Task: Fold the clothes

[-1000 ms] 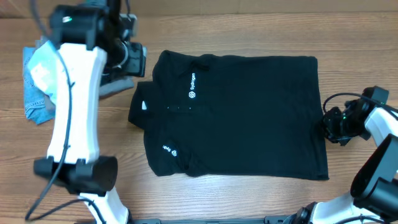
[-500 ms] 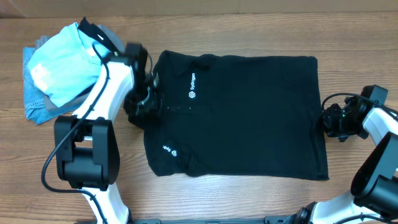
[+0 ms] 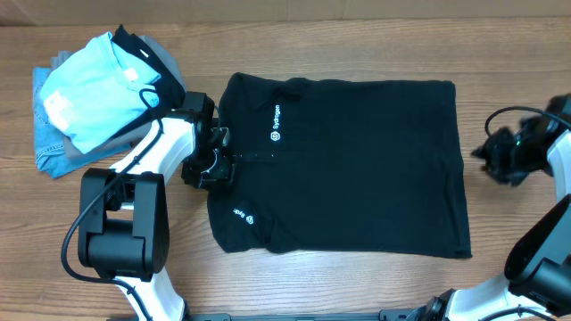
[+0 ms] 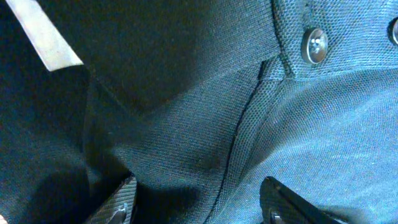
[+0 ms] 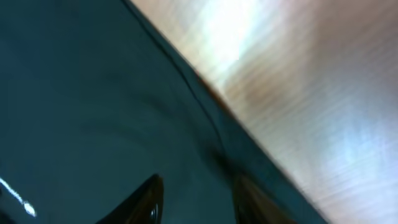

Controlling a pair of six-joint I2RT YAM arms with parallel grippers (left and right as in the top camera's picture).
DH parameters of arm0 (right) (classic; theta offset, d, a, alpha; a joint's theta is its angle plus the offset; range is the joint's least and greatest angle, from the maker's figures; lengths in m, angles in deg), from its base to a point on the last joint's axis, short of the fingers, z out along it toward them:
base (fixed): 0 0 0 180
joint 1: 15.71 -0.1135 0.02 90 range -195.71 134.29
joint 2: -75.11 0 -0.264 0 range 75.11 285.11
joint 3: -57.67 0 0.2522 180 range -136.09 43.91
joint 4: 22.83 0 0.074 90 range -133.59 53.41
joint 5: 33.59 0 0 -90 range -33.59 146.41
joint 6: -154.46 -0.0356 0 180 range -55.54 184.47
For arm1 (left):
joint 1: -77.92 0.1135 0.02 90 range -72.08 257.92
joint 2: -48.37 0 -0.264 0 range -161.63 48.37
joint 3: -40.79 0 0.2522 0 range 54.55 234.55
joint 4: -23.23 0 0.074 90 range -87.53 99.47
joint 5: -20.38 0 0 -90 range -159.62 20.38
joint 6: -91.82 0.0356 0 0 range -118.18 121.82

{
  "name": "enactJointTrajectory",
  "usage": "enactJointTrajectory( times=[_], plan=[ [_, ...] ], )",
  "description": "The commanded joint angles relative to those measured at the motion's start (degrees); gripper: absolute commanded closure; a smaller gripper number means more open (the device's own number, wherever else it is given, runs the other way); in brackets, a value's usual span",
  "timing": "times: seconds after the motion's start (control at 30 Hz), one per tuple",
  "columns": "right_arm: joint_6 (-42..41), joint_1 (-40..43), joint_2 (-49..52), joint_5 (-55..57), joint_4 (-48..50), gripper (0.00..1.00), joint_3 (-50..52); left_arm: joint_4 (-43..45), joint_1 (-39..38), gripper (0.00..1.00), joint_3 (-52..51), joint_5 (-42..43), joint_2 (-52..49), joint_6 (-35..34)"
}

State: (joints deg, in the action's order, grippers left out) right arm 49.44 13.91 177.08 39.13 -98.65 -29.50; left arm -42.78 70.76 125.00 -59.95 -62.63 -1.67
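Observation:
The clothes, a black polo shirt point(image 3: 357, 160), lie flat on the table with the collar to the left and the hem to the right. My left gripper point(image 3: 210, 165) is down on the shirt beside the placket. In the left wrist view it point(image 4: 199, 208) stands open, its fingers astride a ridge of cloth below a button point(image 4: 315, 43). A white neck label point(image 4: 43, 34) shows at the upper left. My right gripper point(image 3: 495, 159) hovers just off the hem. In the blurred right wrist view it point(image 5: 199, 199) has its fingers apart above the shirt's edge point(image 5: 93, 93).
A light blue T-shirt point(image 3: 89, 94) tops a pile of folded grey and denim garments point(image 3: 53, 156) at the back left. The left arm's base point(image 3: 200, 316) stands at the front left, the right arm's base point(image 3: 395, 313) at the front right. Bare wood point(image 5: 311, 81) borders the hem.
My left arm has swung from the back left down onto the shirt at the placket. My right gripper has drawn back to the right, away from the hem.

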Motion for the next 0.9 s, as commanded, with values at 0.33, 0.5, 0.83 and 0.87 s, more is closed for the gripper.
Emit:
enactJointTrajectory(
  times=[0.33,0.5,0.83,0.87],
  plan=[
    [-1.01,0.22,-2.32,2.21,-14.43,0.69,3.61,-15.15,-0.26,0.48,10.8,0.87,-0.55,0.96],
    [-1.07,0.42,-7.76,2.25,-14.84,0.64,5.38,-23.74,-0.26,0.44,19.56,-0.04,5.53,0.94],
    [-4.85,1.38,-11.32,2.23,-11.74,0.54,11.8,-32.04,-0.39,0.18,19.56,-1.22,24.2,-4.55],
    [-5.22,1.36,-11.32,2.23,-10.67,0.53,13.16,-32.61,-0.44,0.17,18.8,-1.22,24.87,-4.92]
  ],
)
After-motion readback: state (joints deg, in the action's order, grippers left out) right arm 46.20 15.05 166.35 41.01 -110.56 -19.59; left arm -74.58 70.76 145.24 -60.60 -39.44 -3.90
